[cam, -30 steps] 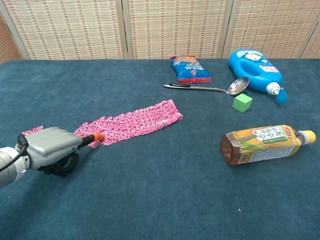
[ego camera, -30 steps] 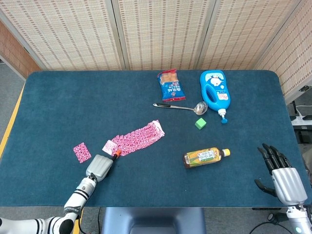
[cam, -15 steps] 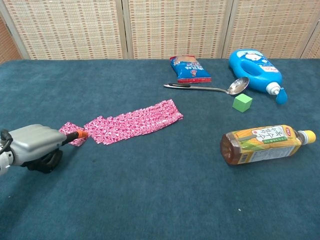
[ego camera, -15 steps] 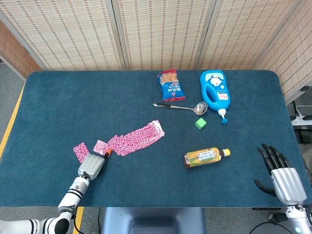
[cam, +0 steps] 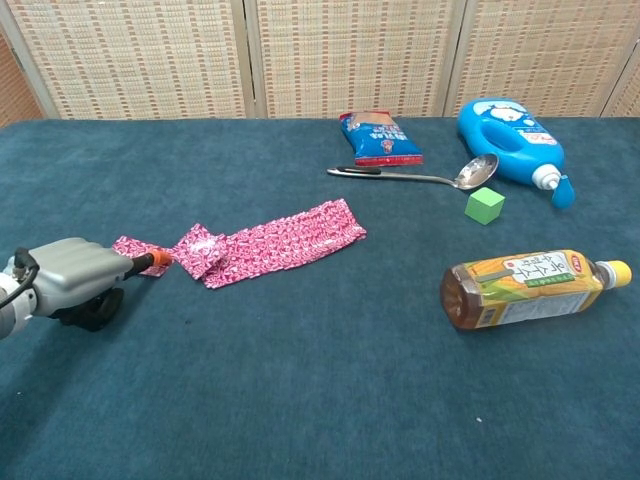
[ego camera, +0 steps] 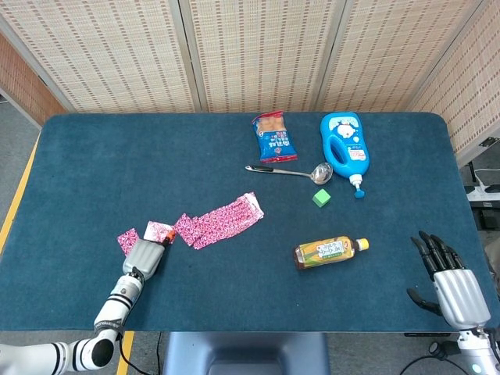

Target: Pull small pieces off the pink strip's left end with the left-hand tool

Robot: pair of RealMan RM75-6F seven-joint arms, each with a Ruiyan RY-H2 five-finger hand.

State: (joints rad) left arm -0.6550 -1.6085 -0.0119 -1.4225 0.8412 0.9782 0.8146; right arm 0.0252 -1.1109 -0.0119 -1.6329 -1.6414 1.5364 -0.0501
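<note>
- Pink strip point(ego camera: 220, 221) lies flat on the tabletop point(ego camera: 94, 156), left of centre. Its long axis runs diagonally: the right end points up toward the far edge and the snack bag point(ego camera: 274, 137), the left end points down toward the left hand point(ego camera: 143, 258).
- In the chest view the pink strip point(cam: 285, 240) shows the same slant, rising from lower left to upper right.
- Left hand point(cam: 68, 280) is curled closed except for the extended index finger, which has an orange tool tip; the tip projects toward the strip's left end.
- A small pink piece point(ego camera: 159, 232) sits just off the strip's left end, touching or nearly touching the tool tip; I cannot tell whether it is fully detached. In the chest view this piece point(cam: 198, 248) looks folded and overlaps the strip's end.
- A second pink scrap point(ego camera: 126, 239) lies further left, just beside the left hand.
- Change from 0.5 s ago: the left hand has shifted left and slightly toward the far edge, and the small piece has moved with the tool tip; the strip's left end appears shorter than 1.0 s ago.
- Right hand point(ego camera: 451, 281) is held above the table at the near right corner, fingers spread, holding nothing; unchanged across frames.
- Tea bottle point(ego camera: 330, 250), green cube point(ego camera: 321, 198), spoon point(ego camera: 291, 171) and blue bottle point(ego camera: 344, 148) have not moved.
</note>
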